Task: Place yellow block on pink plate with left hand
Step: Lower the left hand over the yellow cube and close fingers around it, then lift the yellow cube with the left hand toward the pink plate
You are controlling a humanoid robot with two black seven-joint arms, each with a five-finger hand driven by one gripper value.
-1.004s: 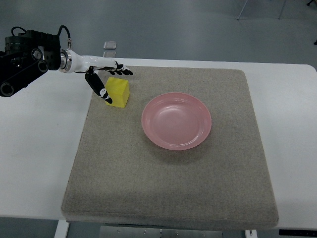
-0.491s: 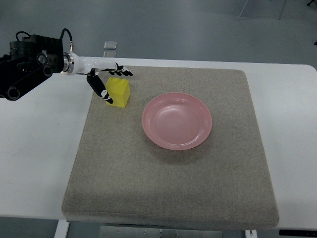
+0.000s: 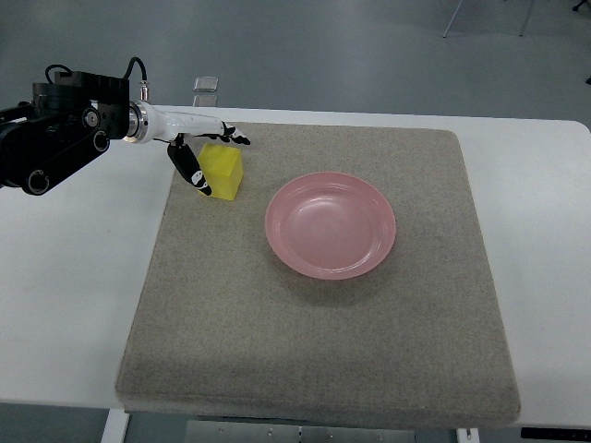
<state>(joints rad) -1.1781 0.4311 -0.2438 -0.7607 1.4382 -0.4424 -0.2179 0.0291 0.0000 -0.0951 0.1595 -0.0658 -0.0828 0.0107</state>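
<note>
A yellow block [image 3: 223,173] sits on the grey mat [image 3: 314,305] near its far left corner. A pink plate [image 3: 331,224] lies on the mat to the right of the block, with nothing on it. My left hand [image 3: 211,157] comes in from the left edge. Its fingers are spread around the block: the thumb [image 3: 192,173] hangs down at the block's left side and the other fingers reach over its far edge. The fingers have not closed on the block. The right arm is out of view.
The mat lies on a white table [image 3: 74,277]. A small clear object [image 3: 206,84] stands at the table's far edge, just behind the hand. The left arm's black forearm housing [image 3: 55,129] hovers over the table's far left.
The left arm has moved down a little, bringing the hand closer over the block. The block and the plate have not moved.
</note>
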